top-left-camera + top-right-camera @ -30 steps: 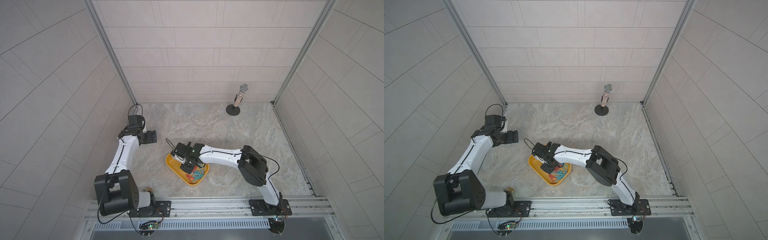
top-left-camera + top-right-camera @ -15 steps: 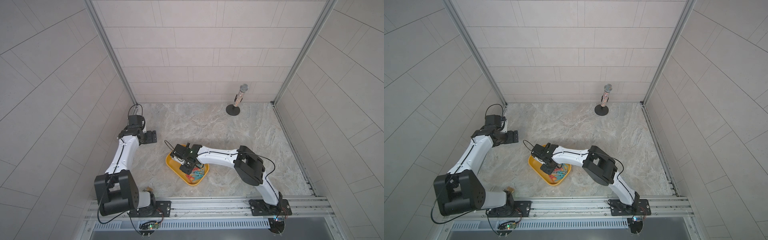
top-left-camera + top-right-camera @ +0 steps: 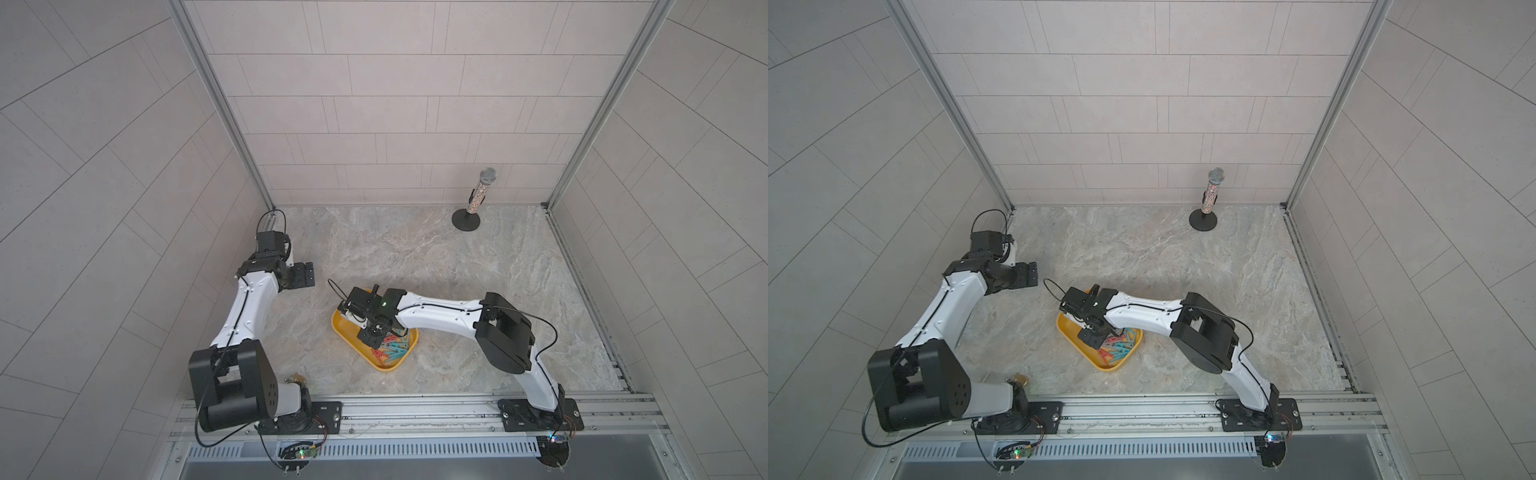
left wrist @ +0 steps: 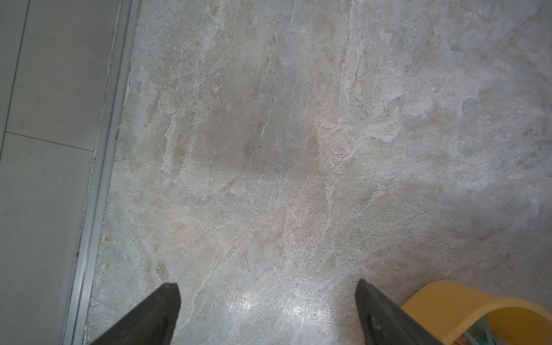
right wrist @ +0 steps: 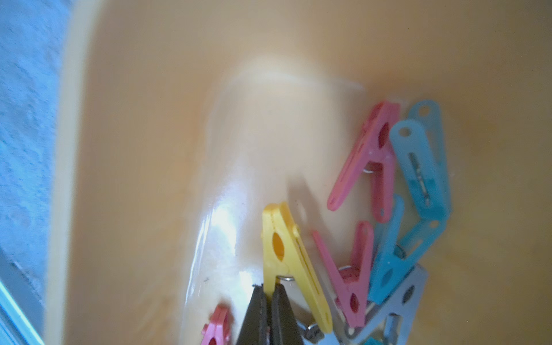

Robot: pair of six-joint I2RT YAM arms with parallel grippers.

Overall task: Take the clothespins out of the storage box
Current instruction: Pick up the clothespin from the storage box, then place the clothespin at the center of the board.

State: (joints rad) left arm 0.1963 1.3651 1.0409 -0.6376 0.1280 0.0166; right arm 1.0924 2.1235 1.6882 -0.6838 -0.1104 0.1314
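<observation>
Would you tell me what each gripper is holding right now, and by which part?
The right gripper pinches the yellow clothespin by one leg, inside the yellow box. The left gripper is open and holds nothing.

The clothespins (image 3: 390, 348) lie in the storage box (image 3: 341, 330), crowded at its near right end. My right gripper (image 5: 268, 289) reaches down into the box, one clothespin (image 5: 286, 254) between its tips. My left gripper (image 3: 302, 276) hangs left of the box, apart. The microphone (image 3: 478, 195) stands far behind the box, rightward.
</observation>
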